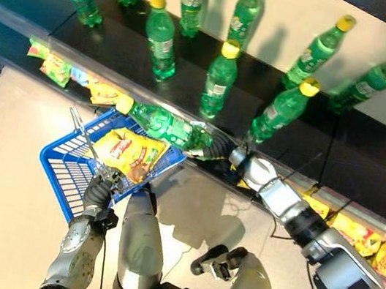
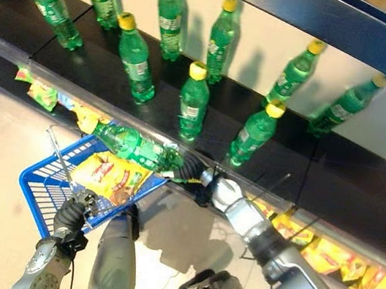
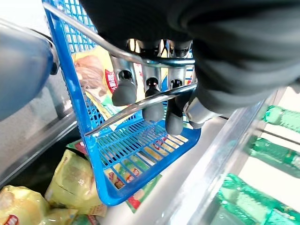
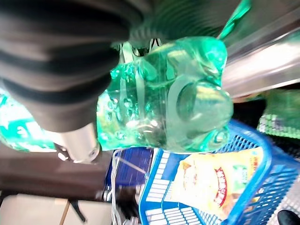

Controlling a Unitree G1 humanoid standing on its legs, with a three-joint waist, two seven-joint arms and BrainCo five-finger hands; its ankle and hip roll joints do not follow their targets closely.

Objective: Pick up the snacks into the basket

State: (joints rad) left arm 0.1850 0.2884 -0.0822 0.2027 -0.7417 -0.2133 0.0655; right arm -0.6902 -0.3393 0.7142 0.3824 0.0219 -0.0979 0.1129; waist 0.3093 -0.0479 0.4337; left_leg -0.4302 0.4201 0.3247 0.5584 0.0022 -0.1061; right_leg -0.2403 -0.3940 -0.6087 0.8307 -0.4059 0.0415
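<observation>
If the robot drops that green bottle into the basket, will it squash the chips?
Maybe a bit. The green bottle, lying sideways in the right hand, looks full, so probably heavy. The snack bag in the blue basket looks puffy and soft. The round bottle could roll.

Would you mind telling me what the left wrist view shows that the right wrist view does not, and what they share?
The left wrist view shows the left hand with its fingers curled round the thin metal wire handles of the basket, and yellow snack bags lying below the basket. The right wrist view shows the right hand holding the green plastic bottle by its base end, above the basket. Both show the blue plastic mesh basket with a yellow snack packet inside.
</observation>
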